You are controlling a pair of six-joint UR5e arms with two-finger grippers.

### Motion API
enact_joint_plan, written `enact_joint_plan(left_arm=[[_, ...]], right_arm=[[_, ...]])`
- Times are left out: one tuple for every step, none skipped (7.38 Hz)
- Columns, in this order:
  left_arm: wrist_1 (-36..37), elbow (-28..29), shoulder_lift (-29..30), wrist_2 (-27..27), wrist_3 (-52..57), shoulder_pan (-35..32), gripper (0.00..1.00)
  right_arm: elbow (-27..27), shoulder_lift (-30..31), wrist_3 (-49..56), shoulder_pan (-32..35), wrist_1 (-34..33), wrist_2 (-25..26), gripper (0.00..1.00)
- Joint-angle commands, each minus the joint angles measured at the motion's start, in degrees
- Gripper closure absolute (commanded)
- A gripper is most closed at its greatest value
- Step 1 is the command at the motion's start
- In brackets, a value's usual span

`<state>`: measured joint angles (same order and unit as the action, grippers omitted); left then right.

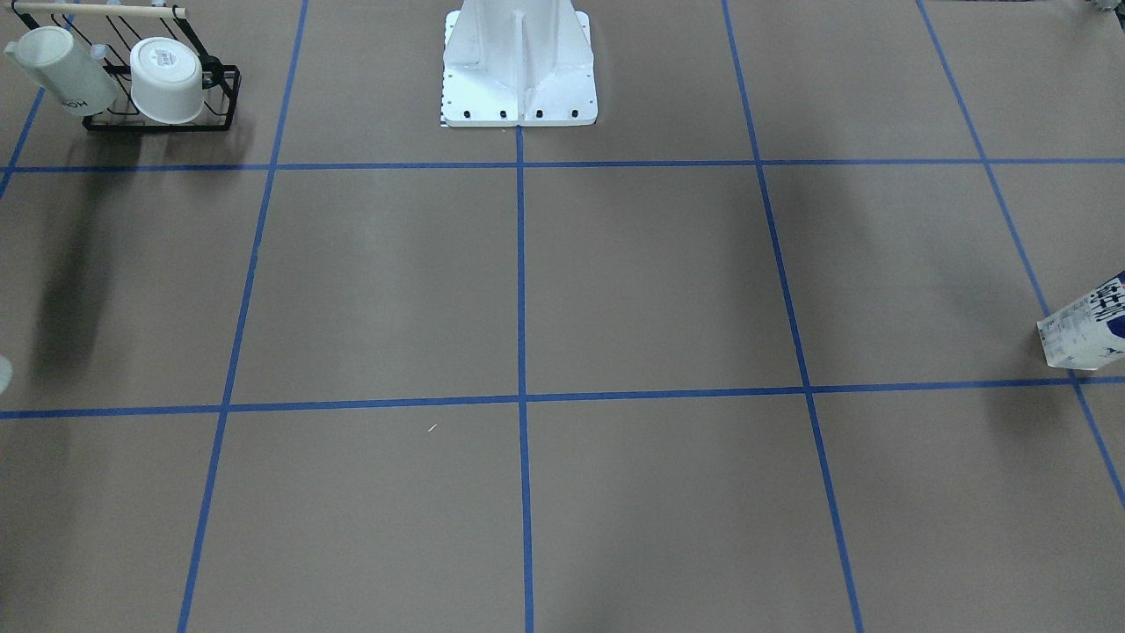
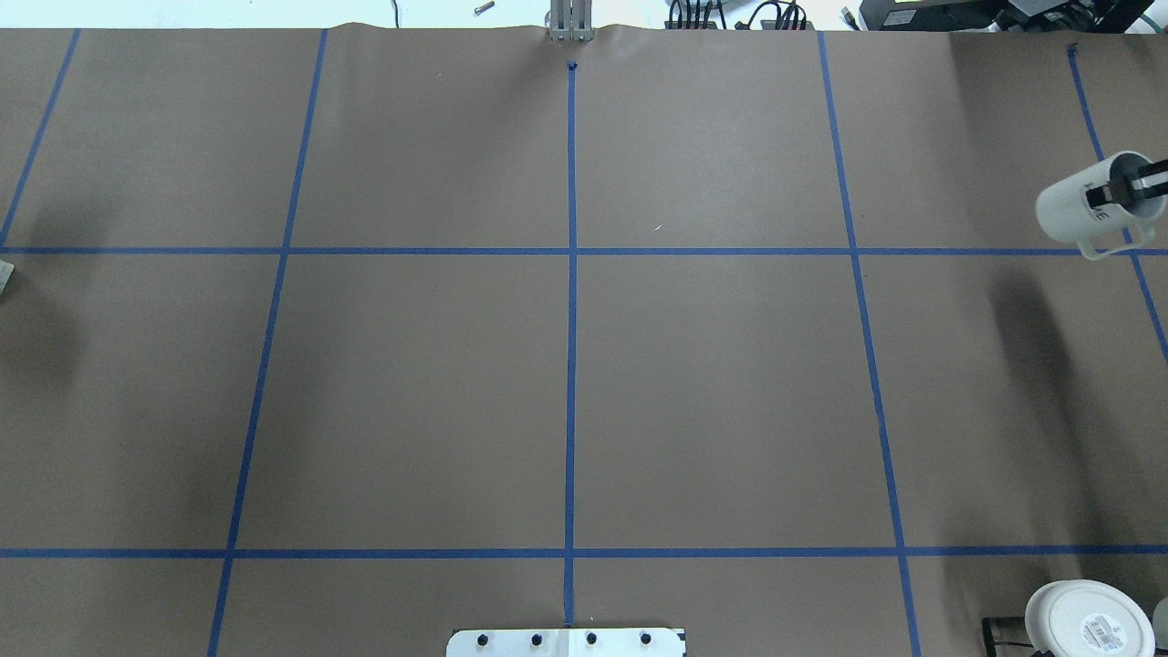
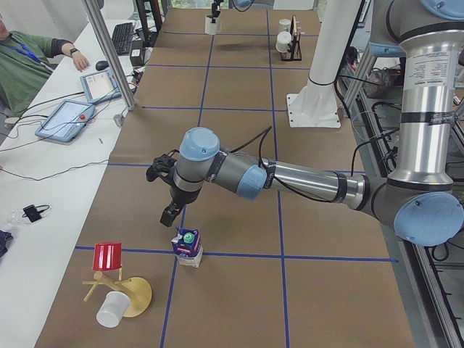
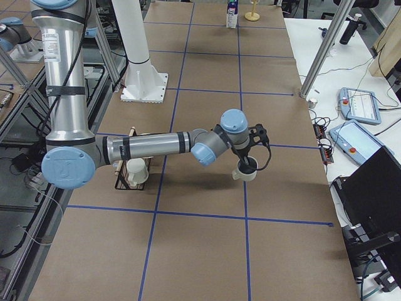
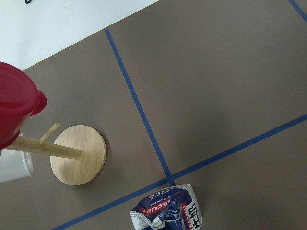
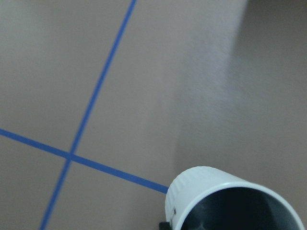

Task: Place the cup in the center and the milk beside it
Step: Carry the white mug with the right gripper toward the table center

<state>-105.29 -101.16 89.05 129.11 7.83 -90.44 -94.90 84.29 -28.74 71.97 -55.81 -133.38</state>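
Note:
My right gripper (image 2: pixel 1128 188) is shut on the rim of the cup (image 2: pixel 1086 212), a small white mug with a dark inside, and holds it tilted above the table's right edge. The cup also shows in the exterior right view (image 4: pixel 245 170) and the right wrist view (image 6: pixel 230 201). The milk (image 3: pixel 188 244), a blue and white carton with a green cap, stands at the table's left end on a tape crossing; it also shows in the front view (image 1: pixel 1085 323) and the left wrist view (image 5: pixel 168 213). My left gripper (image 3: pixel 168 214) hovers just above it; I cannot tell if it is open. The center (image 2: pixel 572 365) is bare brown surface.
A black rack (image 1: pixel 224 97) with a wider white cup (image 1: pixel 167 79) and another mug (image 1: pixel 61 70) stands near the robot's base (image 1: pixel 518 79). A wooden mug tree (image 3: pixel 119 290) with a red cup (image 3: pixel 108 257) stands beside the milk.

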Motion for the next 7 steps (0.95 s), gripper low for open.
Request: enact_joint_plan(left_arm=[[0.0, 0.09, -0.02, -0.09, -0.18, 0.0, 0.01], [0.0, 0.26, 0.07, 0.0, -0.97, 0.08, 0.01], [0.0, 0.53, 0.25, 0.0, -1.06, 0.09, 0.01], [0.0, 0.53, 0.25, 0.0, -1.15, 0.09, 0.01], [0.0, 0.53, 0.16, 0.0, -1.15, 0.09, 0.01], [0.0, 0.7, 0.25, 0.0, -1.15, 0.09, 0.01], [0.0, 0.88, 0.33, 0.0, -1.15, 0.09, 0.01]], right_arm=[[-0.55, -11.64, -23.96, -12.31, -1.31, 8.06, 1.0], [-0.89, -17.52, -28.78, -18.39, -8.1, 15.61, 1.0], [-1.07, -25.06, -31.09, -23.06, -21.48, 20.3, 1.0], [-0.9, -32.71, -35.29, -28.5, -34.49, 25.83, 1.0], [0.41, -38.27, -42.55, -33.77, -40.8, 30.23, 1.0], [2.07, -41.19, -49.15, -37.31, -41.65, 31.06, 1.0], [6.18, -45.4, -52.96, -39.78, -42.18, 31.85, 1.0]])
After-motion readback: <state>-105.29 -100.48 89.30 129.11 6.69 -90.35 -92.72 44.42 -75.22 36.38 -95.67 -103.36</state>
